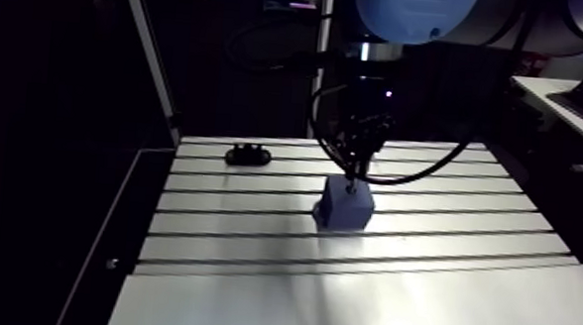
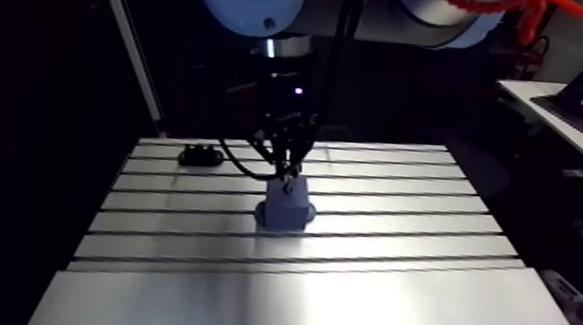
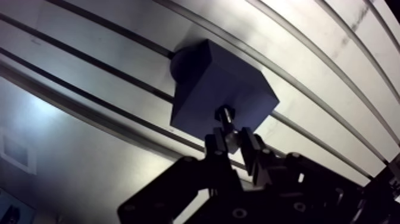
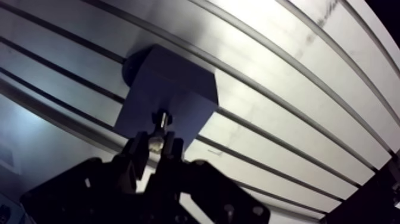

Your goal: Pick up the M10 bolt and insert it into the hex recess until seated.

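Over the block near the surface's middle, my pincer is clamping the M10 bolt, whose tip is touching the block's top; pickup looks done, pushing it home is remaining.

Dim room. We see light pooling on the tabletop, strong glare; block throws a dark shadow; end effector silhouetted, bolt glinting.
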You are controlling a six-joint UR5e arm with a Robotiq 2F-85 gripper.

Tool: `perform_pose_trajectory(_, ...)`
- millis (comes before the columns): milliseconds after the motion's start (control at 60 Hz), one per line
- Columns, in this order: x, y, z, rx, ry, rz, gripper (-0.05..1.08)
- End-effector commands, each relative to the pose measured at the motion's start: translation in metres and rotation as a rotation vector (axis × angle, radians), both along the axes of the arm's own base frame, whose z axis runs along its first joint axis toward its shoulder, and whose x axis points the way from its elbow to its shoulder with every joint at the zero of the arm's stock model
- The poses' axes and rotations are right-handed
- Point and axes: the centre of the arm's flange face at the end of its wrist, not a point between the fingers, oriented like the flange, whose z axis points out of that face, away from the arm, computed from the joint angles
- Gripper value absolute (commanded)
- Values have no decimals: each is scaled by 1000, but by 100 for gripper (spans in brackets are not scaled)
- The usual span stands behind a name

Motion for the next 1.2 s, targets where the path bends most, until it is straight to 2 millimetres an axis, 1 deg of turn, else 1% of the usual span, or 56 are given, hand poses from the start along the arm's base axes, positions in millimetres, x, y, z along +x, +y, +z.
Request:
perform_pose_trajectory(17,0,-1,-1,0,-2,-1,76)
perform_pose_trajectory(283,-1,0,-5,0,-8,-4,76)
perform_pose_trajectory(667,-2,-1,-5,0,-6,-4,76)
perform_pose_trajectory(700,-2,-1,-5,0,-6,-4,74)
perform_pose_trajectory(717,-2,-1,-5,0,-6,-4,66)
perform_pose_trajectory(733,-2,-1,-5,0,-6,-4,66)
perform_pose_trajectory(750,-1,-1,-5,0,-7,-5,52)
perform_pose_trajectory(767,-1,-1,-5,0,-7,-5,52)
perform_pose_trajectory(783,-1,-1,-6,1,-7,-8,32)
perform_pose_trajectory(800,-1,-1,-6,1,-7,-8,32)
perform_pose_trajectory(817,-1,-1,-6,1,-7,-9,24)
perform_pose_trajectory(867,-1,-1,-6,1,-9,-10,22)
perform_pose_trajectory(883,-1,-1,-6,1,-9,-11,18)
perform_pose_trajectory(900,-1,-1,-6,1,-9,-11,18)
perform_pose_trajectory(917,0,-1,-7,1,-10,-11,11)
perform_pose_trajectory(933,0,-1,-7,1,-9,-11,6)
perform_pose_trajectory(950,0,-1,-7,1,-9,-11,6)
perform_pose_trajectory(1000,-1,-2,-5,3,5,-8,2)
perform_pose_trajectory(1200,-3,-3,-4,-1,22,-5,1)
